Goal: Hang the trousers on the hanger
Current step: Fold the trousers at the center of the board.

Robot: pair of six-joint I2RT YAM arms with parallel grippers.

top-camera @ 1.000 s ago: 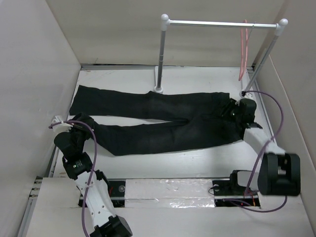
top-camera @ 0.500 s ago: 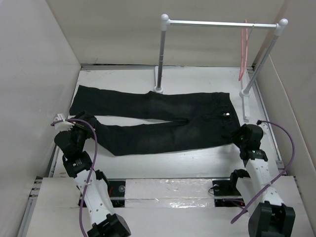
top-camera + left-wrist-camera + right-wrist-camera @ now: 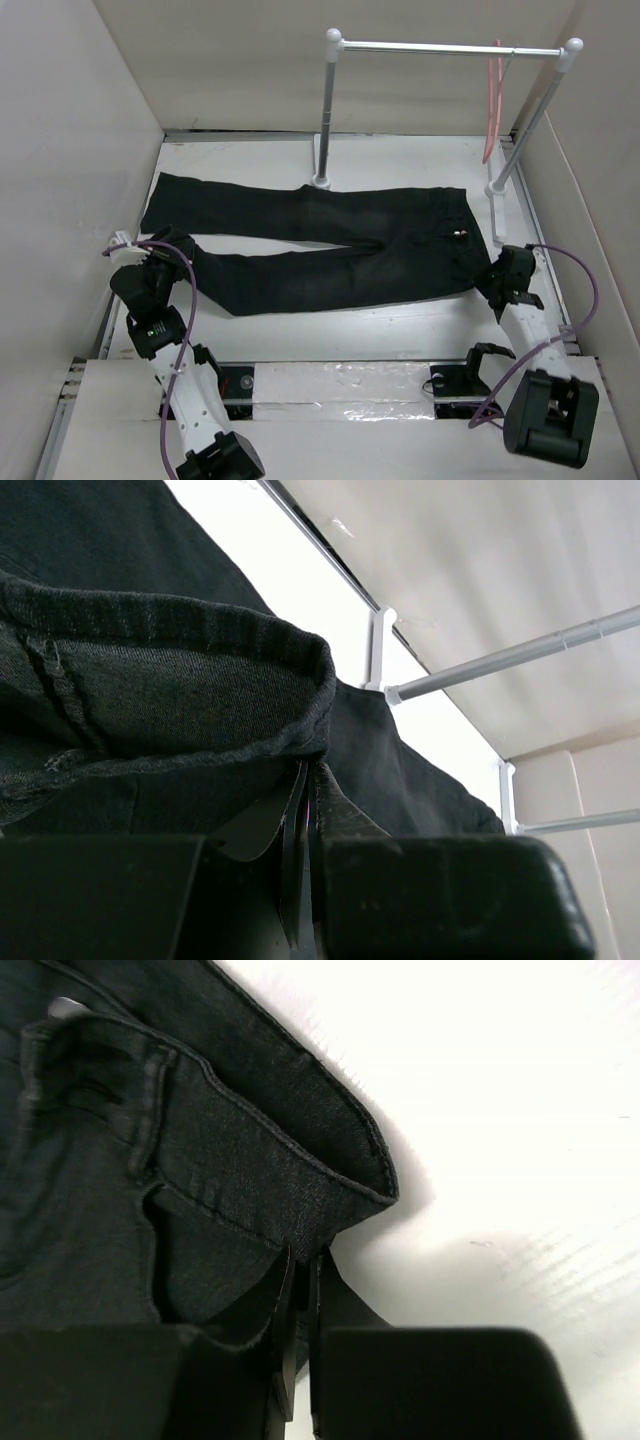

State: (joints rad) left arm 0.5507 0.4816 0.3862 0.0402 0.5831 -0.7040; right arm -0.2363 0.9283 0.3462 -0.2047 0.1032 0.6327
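The black trousers (image 3: 330,245) lie flat on the white table, waistband to the right, legs to the left. The pink hanger (image 3: 492,100) hangs from the right end of the rail, apart from both grippers. My left gripper (image 3: 170,243) is at the hem of the near leg, and the left wrist view shows it (image 3: 308,780) shut on a fold of the black fabric (image 3: 150,680). My right gripper (image 3: 493,272) is at the near corner of the waistband, and the right wrist view shows it (image 3: 303,1260) shut on the waistband edge (image 3: 250,1160).
A white-and-silver rail (image 3: 450,47) on two posts stands at the back right; its left post base (image 3: 320,180) touches the far edge of the trousers. Beige walls close in the left, back and right sides. The arm bases stand at the near edge.
My right arm has pulled back from the middle of the waistband to its near corner and now grips there. The left gripper has stayed at the leg hem.
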